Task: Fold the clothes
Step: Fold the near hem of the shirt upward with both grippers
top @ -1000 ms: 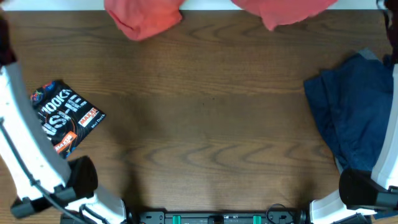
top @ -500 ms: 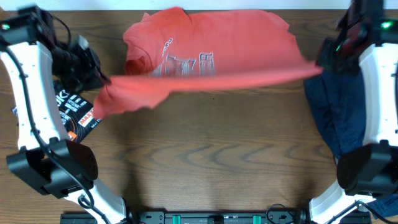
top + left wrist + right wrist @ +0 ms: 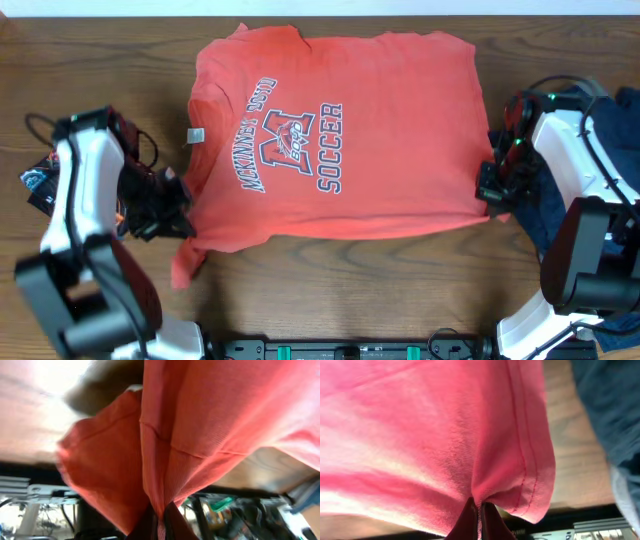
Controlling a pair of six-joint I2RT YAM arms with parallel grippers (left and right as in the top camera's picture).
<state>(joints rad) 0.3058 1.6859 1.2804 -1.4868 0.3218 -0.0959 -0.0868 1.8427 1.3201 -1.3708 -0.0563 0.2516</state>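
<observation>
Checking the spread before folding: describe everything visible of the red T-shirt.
The coral-red T-shirt looks like soft knit, with navy-and-white chest lettering. It lies spread front-up, partly on the wooden table, collar leftward, hem rightward. The left tool is shut on its near-side sleeve, the right tool on its stitched hem.

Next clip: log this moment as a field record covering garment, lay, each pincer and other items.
garment: coral-red T-shirt with navy-and-white soccer lettering
lay: partly on the wooden table, near edge held up, print up, collar toward the left arm
left pincer: shut on fabric by the near sleeve
right pincer: shut on the near hem corner
others: dark navy garment heap, right; black printed tee, left, partly under the arm
</observation>
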